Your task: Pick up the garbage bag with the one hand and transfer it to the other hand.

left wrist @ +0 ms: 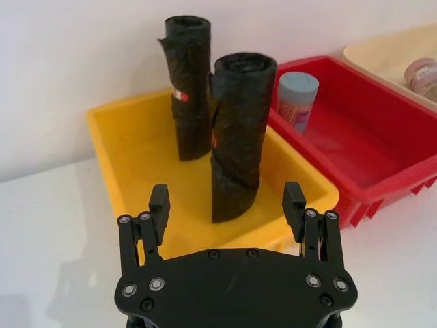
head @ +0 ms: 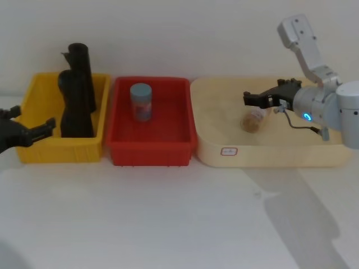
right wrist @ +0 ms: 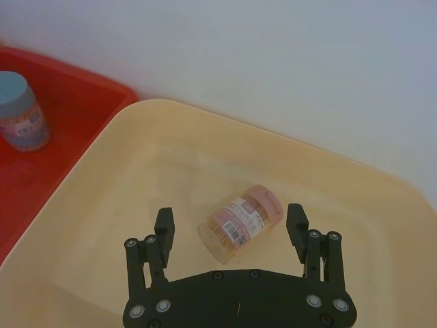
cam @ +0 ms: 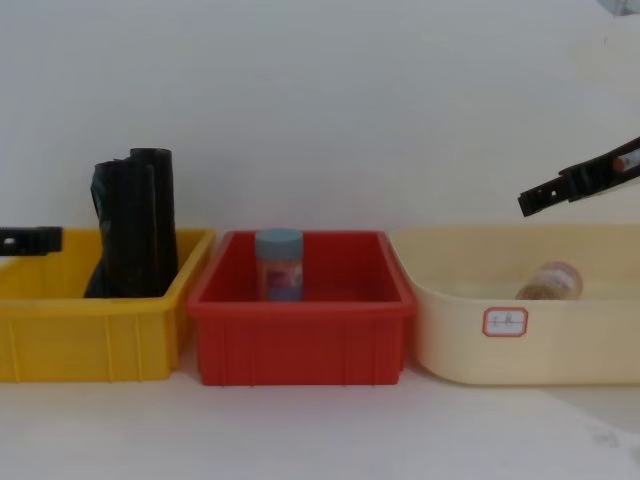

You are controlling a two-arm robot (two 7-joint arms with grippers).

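The garbage bag (head: 74, 115), a thick black glossy bundle wider at its base, stands upright in the yellow bin (head: 35, 152), in front of a slimmer black roll (head: 82, 70). My left gripper (head: 36, 116) hovers open at the bin's front left corner, short of the bag and touching nothing. In the left wrist view its fingers (left wrist: 158, 205) frame the garbage bag (left wrist: 237, 137) from a distance. My right gripper (head: 261, 93), on the arm with a blue ring, hangs open and empty above the cream tray (head: 269, 157).
A red bin (head: 150, 148) between the yellow bin and the cream tray holds an upright blue-lidded jar (head: 141, 101). A pink-lidded jar (right wrist: 239, 222) lies on its side in the cream tray, below the right gripper. White tabletop stretches in front of the bins.
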